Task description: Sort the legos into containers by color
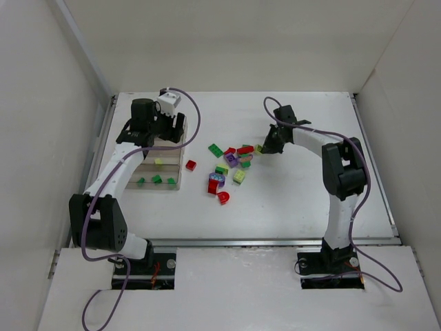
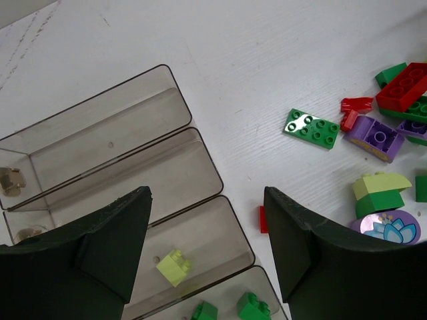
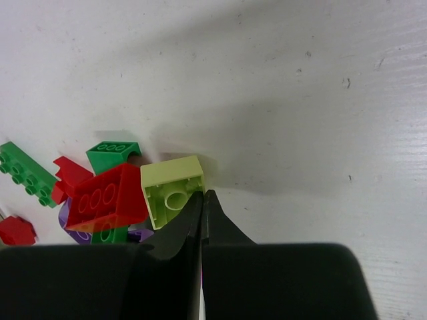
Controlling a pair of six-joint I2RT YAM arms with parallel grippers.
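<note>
- Yellow-green plastic is what matters here: the yellow-green brick [image 3: 170, 193] lies hollow side up on the table [image 1: 303, 193], at the 3 o'clock edge of the loose legos [image 1: 231, 165].
- We see the right gripper [image 3: 202, 200] closed tight, its tips meeting at the brick's 5 o'clock corner. No wall shows between the jaws, so we cannot tell whether it has any hold.
- We judge the brick light, rigid and slick. A pinch on a corner will likely skid or flip it, so we would take it across two opposite outer walls.
- The left gripper [image 2: 207, 247] hangs open and empty above the organizer box [image 2: 120, 143], which sits at 9 o'clock from the pile.
- The box has four compartments. The top view shows three dark green bricks [image 1: 157, 179] in the nearest row. The next row holds one pale yellow-green piece [image 2: 173, 267], and we see no brick in the other two.
- Loose on the table we count five red, three yellow-green including the target, and at least two purple.
- There are also a few dark green, among them a flat plate [image 2: 311, 129]. Overlaps keep that last count unsure.
- One round blue-and-purple piece [image 2: 387, 227] sits at the pile's 6 o'clock side.
</note>
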